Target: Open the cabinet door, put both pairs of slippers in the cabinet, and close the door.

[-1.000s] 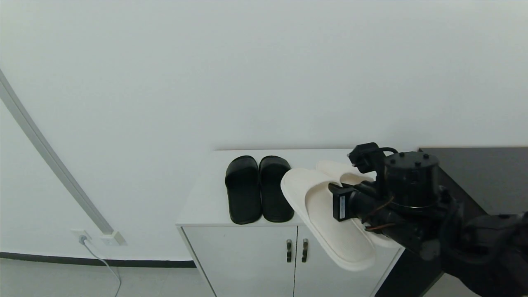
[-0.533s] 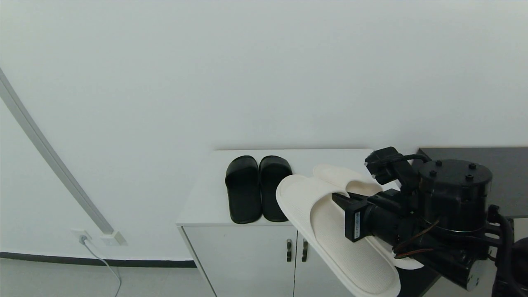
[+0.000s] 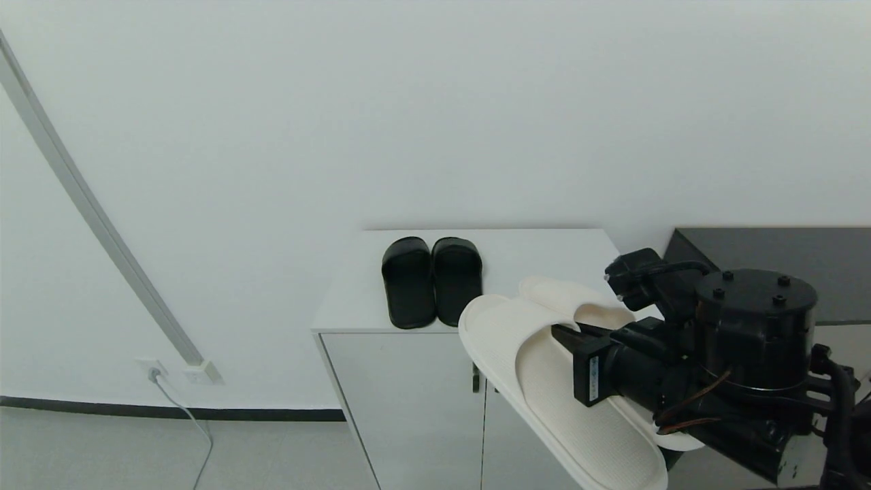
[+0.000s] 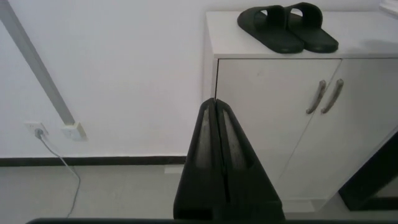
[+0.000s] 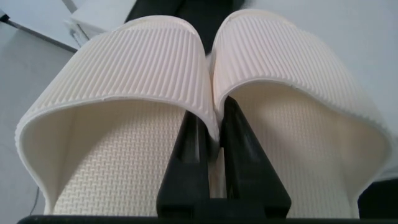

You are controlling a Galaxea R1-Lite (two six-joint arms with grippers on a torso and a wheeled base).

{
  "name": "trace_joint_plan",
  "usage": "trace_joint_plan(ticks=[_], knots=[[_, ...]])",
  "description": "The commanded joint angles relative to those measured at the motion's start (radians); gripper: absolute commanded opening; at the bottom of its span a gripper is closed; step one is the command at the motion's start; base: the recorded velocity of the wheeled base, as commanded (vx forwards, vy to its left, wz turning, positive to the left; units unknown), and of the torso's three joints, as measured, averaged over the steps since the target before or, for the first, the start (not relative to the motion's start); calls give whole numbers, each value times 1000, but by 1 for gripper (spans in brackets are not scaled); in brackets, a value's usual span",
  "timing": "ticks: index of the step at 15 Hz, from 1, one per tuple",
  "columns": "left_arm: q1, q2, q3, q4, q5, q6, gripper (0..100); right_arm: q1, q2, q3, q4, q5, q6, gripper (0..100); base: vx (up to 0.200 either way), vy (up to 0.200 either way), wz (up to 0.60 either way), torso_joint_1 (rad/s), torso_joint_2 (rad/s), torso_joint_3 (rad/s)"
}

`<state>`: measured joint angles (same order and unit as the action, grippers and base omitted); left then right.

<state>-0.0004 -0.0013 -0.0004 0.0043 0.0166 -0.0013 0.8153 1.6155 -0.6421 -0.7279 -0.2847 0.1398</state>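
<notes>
Squarely ahead stands the low white two-door cabinet against the far wall, both doors shut. To its right, a dark flat tabletop runs along the same wall. On the left a grey strip of trunking slants down the wall.

The pair of cream ribbed foam slippers hangs in the air on the near side of the cabinet, in front of its right door. The toes are raised toward the far left and the heels drop toward the near right. The right gripper is clamped on the two inner strap edges where the cream slippers meet, one finger under each strap.

The pair of black rubber slide slippers lies side by side on the cabinet top, at its near edge above the left door, well apart from the cream pair.

The left gripper is low on the near left of the cabinet, its fingers pressed together on nothing.

Two slim metal door handles flank the door seam. A white wall socket with a cable plugged in sits low on the left.
</notes>
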Motion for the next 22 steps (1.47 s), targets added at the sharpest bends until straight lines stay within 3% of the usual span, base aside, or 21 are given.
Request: trace_joint_plan(ticks=[1, 17, 18, 22], knots=[[0, 1, -1, 0, 0, 0, 0, -2, -2, 2, -4, 1, 0, 0, -200, 0, 0, -2, 7, -2], [-1, 1, -1, 2, -3, 3, 0, -24, 7, 22, -5, 5, -2, 0, -13, 0, 0, 0, 0, 0], [-1, 1, -3, 2, -3, 3, 100, -24, 9, 22, -5, 5, -3, 0, 0, 0, 0, 0, 0, 0], [-1, 1, -1, 2, -7, 10, 100, -24, 10, 30, -5, 5, -3, 0, 0, 0, 0, -95, 220, 121]])
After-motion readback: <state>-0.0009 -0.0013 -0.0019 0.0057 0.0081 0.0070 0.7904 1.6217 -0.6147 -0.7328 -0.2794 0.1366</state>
